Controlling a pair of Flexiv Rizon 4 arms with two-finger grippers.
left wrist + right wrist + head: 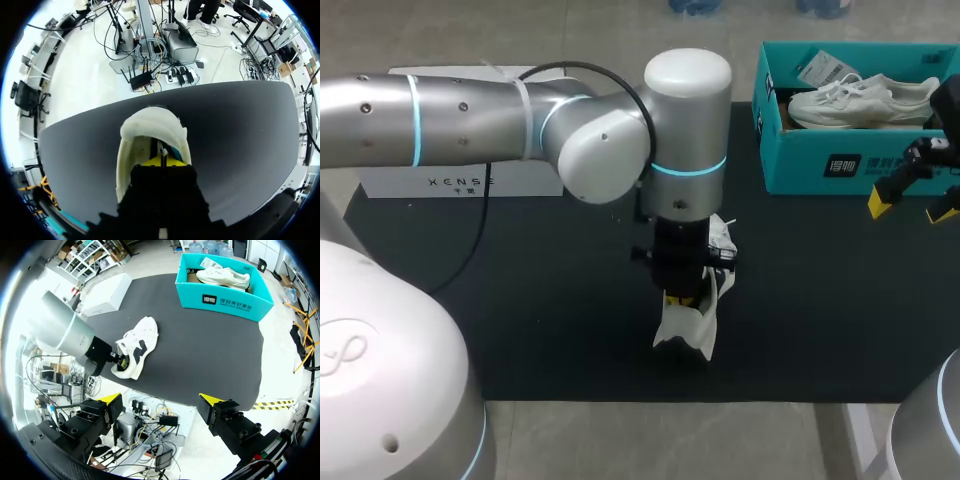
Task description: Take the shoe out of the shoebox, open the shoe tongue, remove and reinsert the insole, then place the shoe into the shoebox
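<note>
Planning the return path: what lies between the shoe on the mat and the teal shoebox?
Only bare black mat lies between the shoe and the shoebox; the right wrist view shows the whole stretch.

Much of the shoe (686, 330) behind the left end effector (682, 298); right end effector (912, 205) partly past the head view's edge.

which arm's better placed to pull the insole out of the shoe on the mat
Left, I'd judge. The left gripper is at the heel opening of the shoe on the mat. The right gripper hangs with open fingers off by the shoebox, apart from that shoe.
</note>
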